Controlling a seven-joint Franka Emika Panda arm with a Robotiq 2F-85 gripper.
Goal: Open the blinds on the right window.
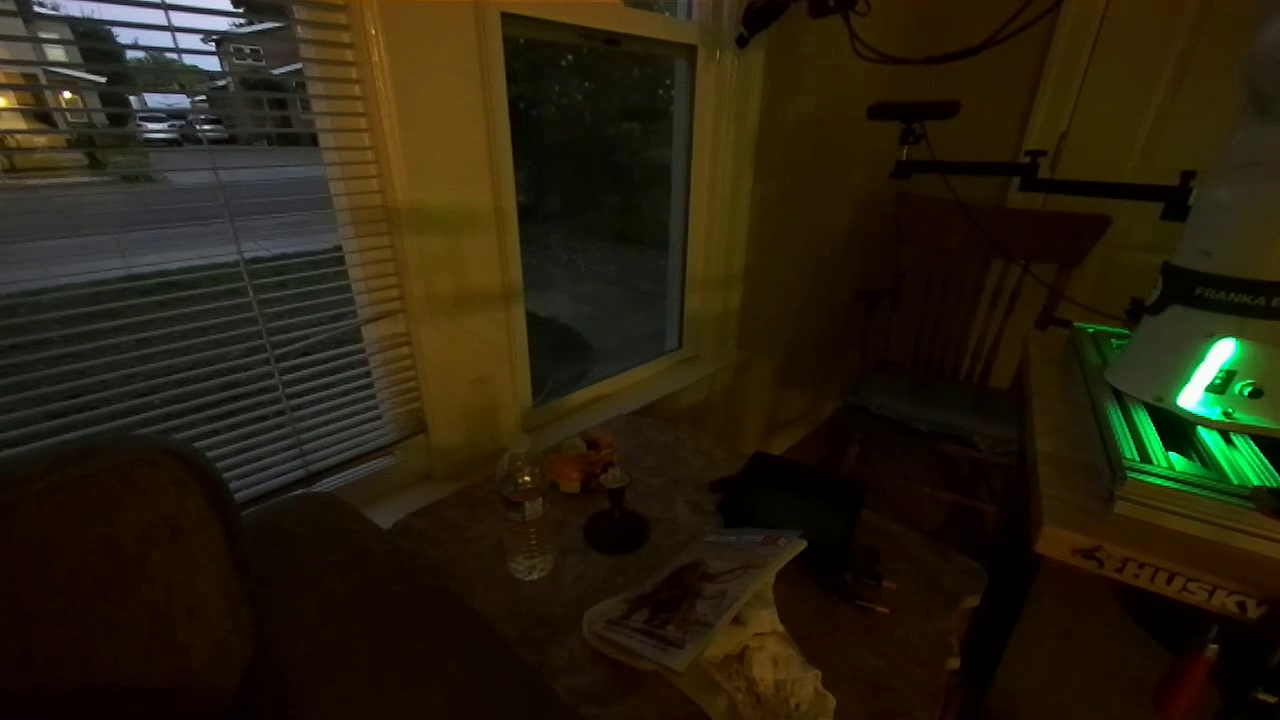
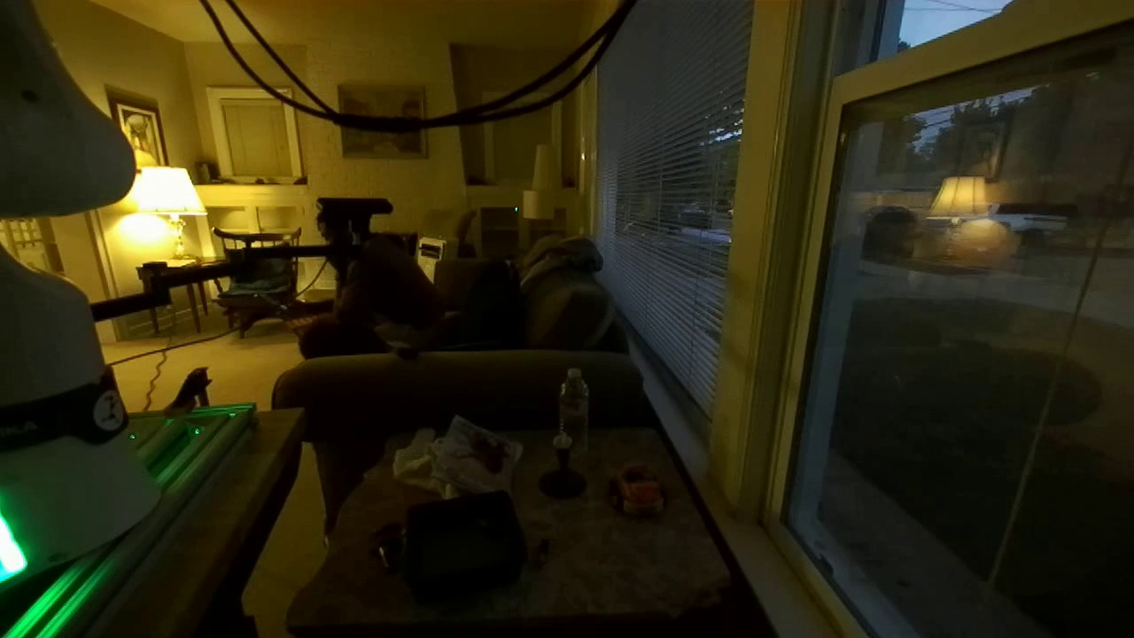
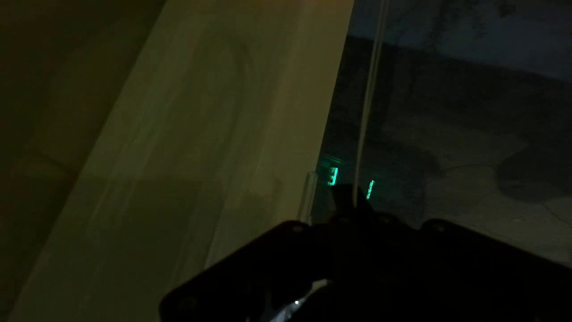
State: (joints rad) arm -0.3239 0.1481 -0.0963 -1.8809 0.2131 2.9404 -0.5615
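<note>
Pincer (image 3: 354,201) pinching a thin, pale cord (image 3: 369,89); beyond it, the tall, cream-framed, dark-paned window (image 1: 600,210). Blinds unseen, probably raised above the pincer. Pulling looks nearly finished; next, secure the cord, then release.

On the table (image 2: 620,571) beside the sofa (image 2: 461,379), in both exterior views, you have an upright clear bottle (image 1: 528,535), a dark round-based stand (image 1: 616,530), an orange toy car (image 2: 638,493), a dark box (image 2: 465,542) and a magazine (image 1: 700,590) partly over a crumpled bundle (image 1: 765,665), while in an exterior view a lamp (image 2: 171,190) glows well beyond.
</note>
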